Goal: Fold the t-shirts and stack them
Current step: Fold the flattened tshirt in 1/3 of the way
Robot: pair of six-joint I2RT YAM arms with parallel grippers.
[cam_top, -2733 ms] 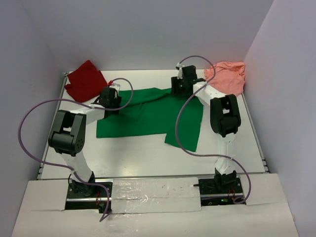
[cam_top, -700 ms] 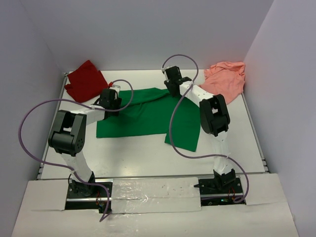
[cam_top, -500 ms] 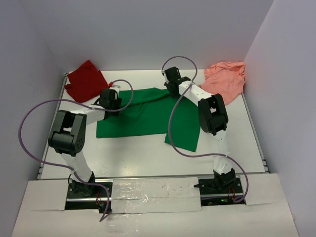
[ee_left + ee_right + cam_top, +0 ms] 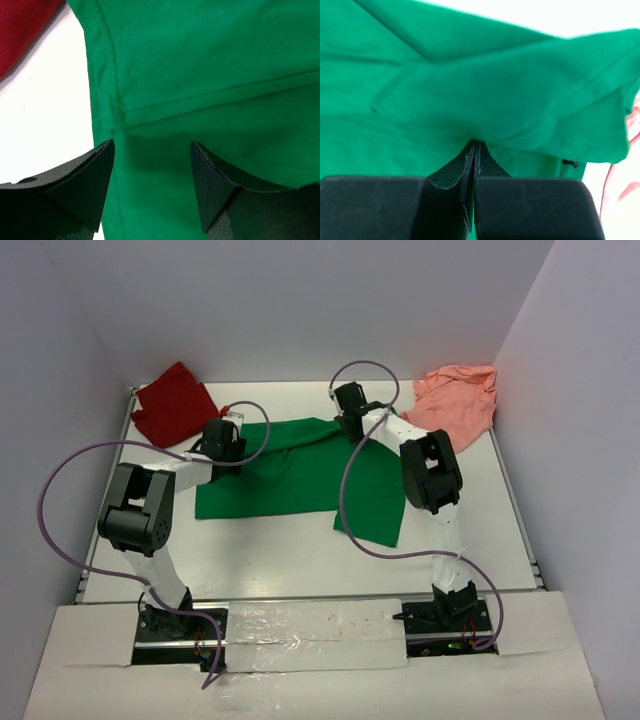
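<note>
Since the earlier frames the right arm has dipped and turned at the far edge of the green t-shirt [image 4: 290, 475], and its pincer has closed. The green shirt's right-hand flap still lies as wide as before.

Nearest the arm bases, the white table [image 4: 300, 560] is bare in front of the green t-shirt, which lies spread flat across the middle. Its lower right corner hangs nearer the bases than the rest.

At the shirt's left edge the left gripper [image 4: 152, 145] hangs low over the cloth with its jaws apart. They straddle a sleeve seam and hold nothing.

At the shirt's far edge the right gripper [image 4: 475, 145] has its jaws pressed together on a raised fold of green cloth.

Farther back, the dark red t-shirt [image 4: 172, 403] sits bunched in the far left corner, and the salmon pink one is crumpled in the far right corner. Both lie apart from the green shirt.
</note>
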